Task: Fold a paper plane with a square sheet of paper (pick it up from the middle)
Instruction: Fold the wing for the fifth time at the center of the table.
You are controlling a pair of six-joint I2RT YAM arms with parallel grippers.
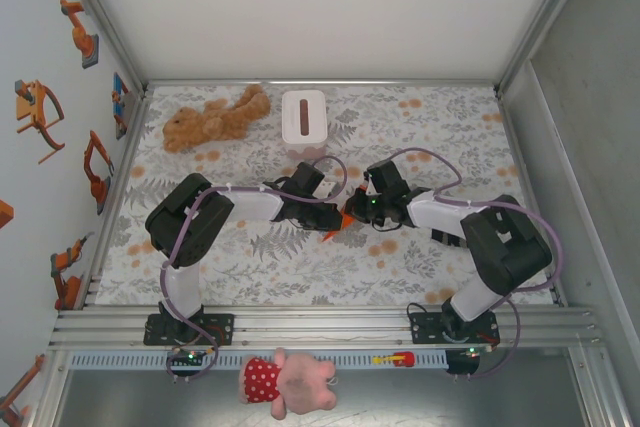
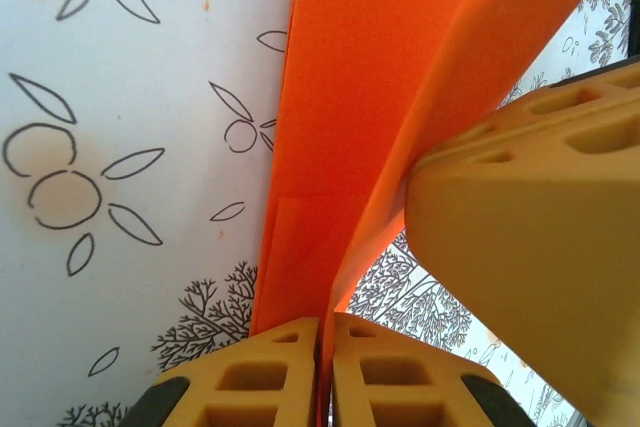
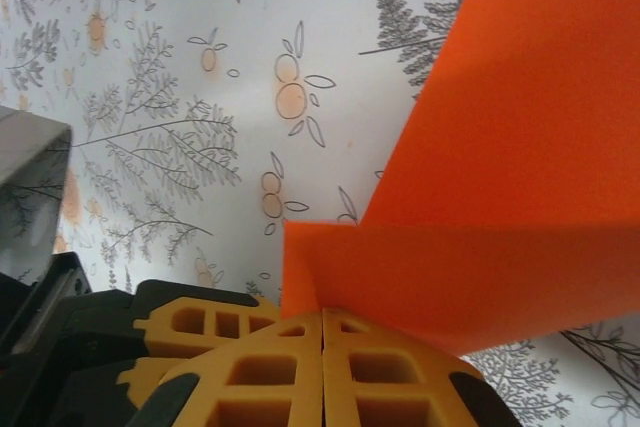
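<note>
Bright orange folded paper (image 1: 336, 229) sits approx mid-surface in top view, pinched btw both hands where they meet. The flower-print cloth surface (image 1: 430, 127) lies under it. L hand (image 1: 338, 217) reaches in from 9 o'clock, R hand (image 1: 353, 211) from 3 o'clock, and the two are nearly tip to tip. A small pointed orange end sticks out below them toward 7 o'clock; can't tell if that tip touches the cloth.

L wrist view: L hand (image 2: 322, 372) is nearly closed w/ its yellow fingers (image 2: 265, 377) slightly apart around the paper's lower edge. Paper (image 2: 370, 77) rises from the grip toward 12 o'clock as two long layers w/ a crease btw them, and the leaf-print cloth shows behind it. One yellow finger of the R hand (image 2: 530, 247) sits at 3 o'clock, touching the paper's outer flap.

R wrist view: R hand (image 3: 322, 367) is clamped tight w/ no gap btw its fingers (image 3: 260, 372), and a paper edge enters the seam at the top. Paper (image 3: 500, 197) fans out toward 1–3 o'clock, one flap wide and flat, a second strip lying crosswise just above the fingers.

Other stuff in top view:
- White tissue box (image 1: 304, 120) at 12 o'clock from the paper, well apart from it.
- Brown teddy bear (image 1: 215, 117) at approx 10 o'clock, lying just beside the box.
- Pink plush toy w/ red dotted part (image 1: 290, 382) at 6 o'clock, off the cloth, past the arm bases.
</note>
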